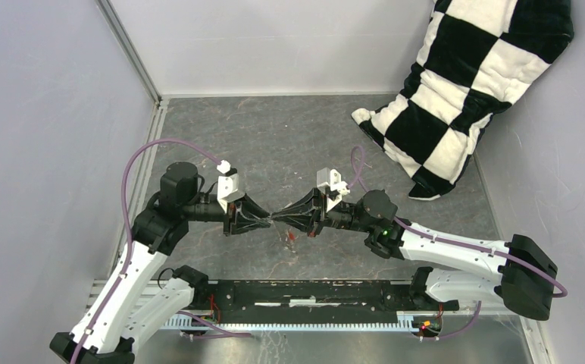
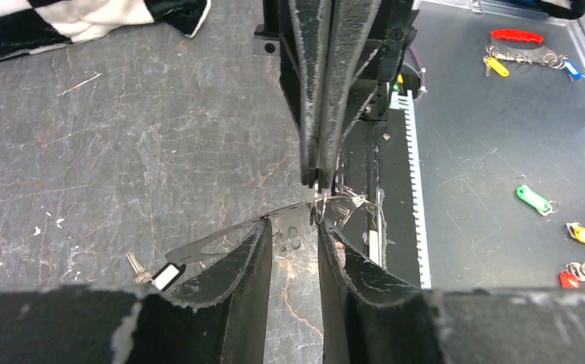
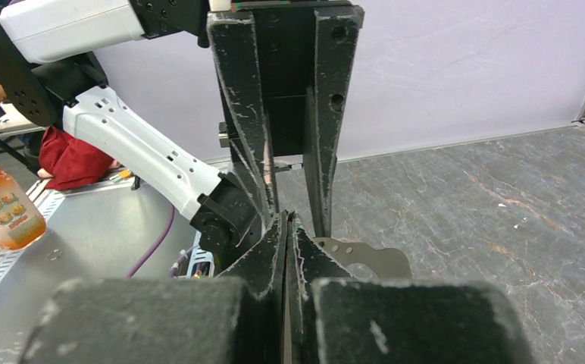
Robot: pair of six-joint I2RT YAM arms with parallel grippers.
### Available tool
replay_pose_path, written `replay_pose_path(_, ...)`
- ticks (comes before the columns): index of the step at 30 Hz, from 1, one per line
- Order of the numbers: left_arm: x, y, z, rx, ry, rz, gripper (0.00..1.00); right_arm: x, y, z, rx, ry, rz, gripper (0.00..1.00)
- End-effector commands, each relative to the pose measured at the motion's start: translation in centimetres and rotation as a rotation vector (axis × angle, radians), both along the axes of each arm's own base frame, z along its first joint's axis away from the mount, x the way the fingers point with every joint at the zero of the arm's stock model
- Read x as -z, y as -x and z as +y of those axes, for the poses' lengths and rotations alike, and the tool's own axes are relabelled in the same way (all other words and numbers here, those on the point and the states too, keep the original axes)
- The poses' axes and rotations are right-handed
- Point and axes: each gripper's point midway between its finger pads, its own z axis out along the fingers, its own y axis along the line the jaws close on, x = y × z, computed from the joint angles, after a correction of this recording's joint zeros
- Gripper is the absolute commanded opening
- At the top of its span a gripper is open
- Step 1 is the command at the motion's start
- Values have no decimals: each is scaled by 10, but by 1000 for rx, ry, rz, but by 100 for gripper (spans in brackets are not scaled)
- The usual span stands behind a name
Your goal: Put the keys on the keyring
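Item: keyring point(image 2: 221, 239). Thin stiff metal hoop, likely light and slippery; pinch its bare rim. The right end effector point(image 2: 317, 180) is seemingly clamped on it; the left end effector point(image 2: 293, 235) sits astride, grip indeterminable.

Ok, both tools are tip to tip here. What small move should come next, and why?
Probably closing the left tool onto the keyring. The right tool is shut on the ring's wire, while the left one's jaws stand apart with the wire crossing their gap, so only one side looks secured.
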Motion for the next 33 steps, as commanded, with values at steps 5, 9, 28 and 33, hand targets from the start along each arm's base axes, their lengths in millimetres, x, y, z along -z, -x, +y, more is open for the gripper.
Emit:
replay_pose_path(5,-22,23,-2,95,66,-4,37,-13,1,5,26,-18,-40,1)
replay_pose_path(9,-21,25,-1,98,66,-2,38,-11,1,6,32,-6,-43,1)
replay_pose_path(28,-9,-1,8,-68,-18,-52,43,-13,1,4,47,-1,-61,1)
replay_pose_path(33,-15,1,10,-92,6,-74,39,-14,0,3,54,-2,-65,1)
